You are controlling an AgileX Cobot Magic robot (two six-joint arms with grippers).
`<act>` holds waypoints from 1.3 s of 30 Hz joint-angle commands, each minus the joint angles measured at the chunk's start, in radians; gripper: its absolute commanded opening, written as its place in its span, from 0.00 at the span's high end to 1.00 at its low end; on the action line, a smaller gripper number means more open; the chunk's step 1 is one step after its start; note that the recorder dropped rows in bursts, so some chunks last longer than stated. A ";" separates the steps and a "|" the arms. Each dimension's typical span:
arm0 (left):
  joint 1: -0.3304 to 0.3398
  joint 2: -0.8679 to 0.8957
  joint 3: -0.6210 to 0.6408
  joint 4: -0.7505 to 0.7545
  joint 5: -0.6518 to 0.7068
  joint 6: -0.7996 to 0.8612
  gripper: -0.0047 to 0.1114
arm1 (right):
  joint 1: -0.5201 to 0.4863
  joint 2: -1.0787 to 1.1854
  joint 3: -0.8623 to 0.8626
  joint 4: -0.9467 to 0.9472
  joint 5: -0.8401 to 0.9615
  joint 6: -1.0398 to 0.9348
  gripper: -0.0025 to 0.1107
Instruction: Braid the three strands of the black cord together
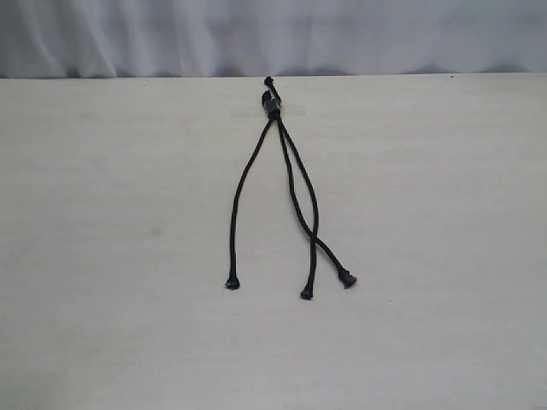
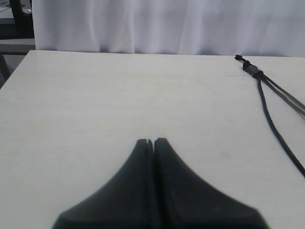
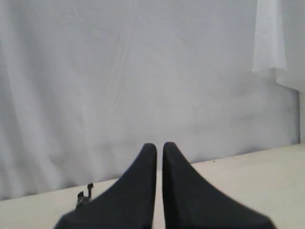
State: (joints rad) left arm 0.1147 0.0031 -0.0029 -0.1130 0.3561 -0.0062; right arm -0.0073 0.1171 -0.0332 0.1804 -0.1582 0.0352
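The black cord (image 1: pixel 273 104) lies on the table with its knot and sleeve at the far edge. Its three strands fan toward the front. The left strand (image 1: pixel 240 192) curves alone to a tip at the front left. The other two strands (image 1: pixel 299 196) cross near their lower ends and finish in flared tips. Neither gripper appears in the exterior view. In the left wrist view the left gripper (image 2: pixel 153 141) is shut on nothing, well to the side of the cord (image 2: pixel 251 68). The right gripper (image 3: pixel 159 145) shows only a thin slit and holds nothing; the knot end (image 3: pixel 85 194) peeks beside it.
A pale wooden table (image 1: pixel 102 256) carries the cord. A strip of clear tape (image 1: pixel 291 109) lies over the sleeve. A white curtain (image 1: pixel 273 34) hangs behind the table's far edge. A dark frame (image 2: pixel 19 19) stands past the table's corner in the left wrist view.
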 commanded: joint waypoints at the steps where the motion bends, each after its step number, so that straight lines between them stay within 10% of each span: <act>1: 0.001 -0.003 0.003 0.000 -0.012 -0.008 0.96 | -0.006 0.182 -0.149 0.010 0.158 -0.061 0.94; 16: 0.001 -0.003 0.003 0.060 -0.055 0.025 0.96 | 0.138 0.884 -0.487 0.018 0.582 -0.067 0.94; 23: 0.001 -0.003 0.003 -0.006 -0.613 0.035 0.96 | 0.138 1.128 -0.533 0.109 0.525 -0.016 0.94; 31: 0.001 -0.003 0.003 -0.006 -0.897 0.035 0.96 | 0.138 1.342 -0.752 0.149 0.766 -0.179 0.94; 39: 0.001 -0.003 0.003 -0.087 -0.648 0.006 0.96 | 0.235 1.577 -0.909 0.271 0.828 -0.335 0.74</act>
State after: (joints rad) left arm 0.1147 0.0000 -0.0029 -0.1297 -0.4333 0.0199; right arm 0.1822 1.6377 -0.8922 0.4414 0.6585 -0.2650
